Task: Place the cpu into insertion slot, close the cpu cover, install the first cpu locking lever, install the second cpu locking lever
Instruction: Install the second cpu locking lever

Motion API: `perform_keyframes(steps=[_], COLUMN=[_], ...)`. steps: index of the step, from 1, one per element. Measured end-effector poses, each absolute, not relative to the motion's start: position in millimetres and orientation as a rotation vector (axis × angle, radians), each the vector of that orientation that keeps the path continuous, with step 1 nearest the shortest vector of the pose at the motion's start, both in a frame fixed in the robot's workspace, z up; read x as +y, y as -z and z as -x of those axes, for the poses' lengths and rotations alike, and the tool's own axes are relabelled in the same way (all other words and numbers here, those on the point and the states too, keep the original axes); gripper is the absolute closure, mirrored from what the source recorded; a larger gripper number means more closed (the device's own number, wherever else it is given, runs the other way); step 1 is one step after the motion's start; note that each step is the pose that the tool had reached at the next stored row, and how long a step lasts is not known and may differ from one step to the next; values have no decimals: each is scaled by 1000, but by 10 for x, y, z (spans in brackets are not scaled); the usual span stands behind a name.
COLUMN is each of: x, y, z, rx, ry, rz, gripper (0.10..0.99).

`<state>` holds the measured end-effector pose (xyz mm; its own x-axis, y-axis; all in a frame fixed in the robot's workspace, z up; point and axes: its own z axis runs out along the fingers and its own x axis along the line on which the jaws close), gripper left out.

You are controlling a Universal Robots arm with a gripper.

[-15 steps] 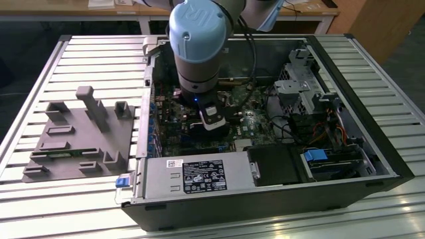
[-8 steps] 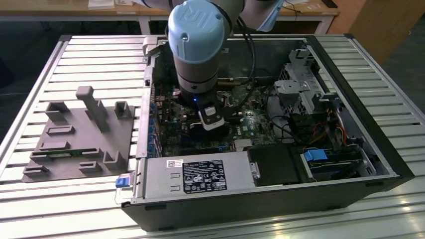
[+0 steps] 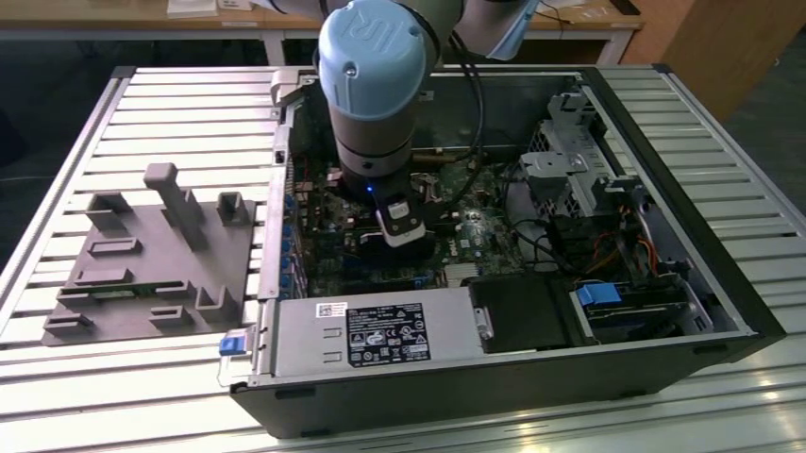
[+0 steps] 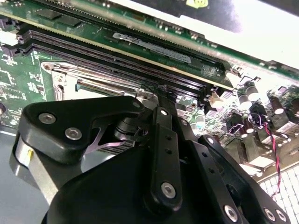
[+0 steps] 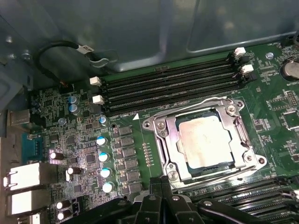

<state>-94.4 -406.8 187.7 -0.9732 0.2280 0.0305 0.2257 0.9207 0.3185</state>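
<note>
In the first wrist view the cpu (image 5: 205,140), a dull silver square, sits in the insertion slot (image 5: 183,157) on the green board. The cpu cover (image 5: 241,140), a silver frame, lies flat over it, and thin wire levers (image 5: 187,109) run along the frame's edges. My gripper (image 5: 163,181) hovers just beside the socket's near edge with its black fingers together and nothing visible between them. In the second wrist view the gripper (image 4: 156,92) has its tip by a corner of the socket's metal frame (image 4: 65,77). In the exterior view the gripper (image 3: 393,236) reaches down into the open computer case.
Long black memory slots (image 5: 168,86) flank the socket, with blue-topped capacitors (image 5: 103,156) and a black cable (image 5: 60,46) nearby. A power supply (image 3: 377,330) and drive cage (image 3: 567,170) crowd the case. A grey fixture plate (image 3: 151,255) lies on the exterior view's left.
</note>
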Motion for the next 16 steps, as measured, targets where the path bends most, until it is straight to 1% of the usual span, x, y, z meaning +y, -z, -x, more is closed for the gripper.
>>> perform_keyframes(steps=[16], x=[-4068], y=[-2225], z=[945], rx=[3067], ry=[-504], rz=[-361], gripper=[980])
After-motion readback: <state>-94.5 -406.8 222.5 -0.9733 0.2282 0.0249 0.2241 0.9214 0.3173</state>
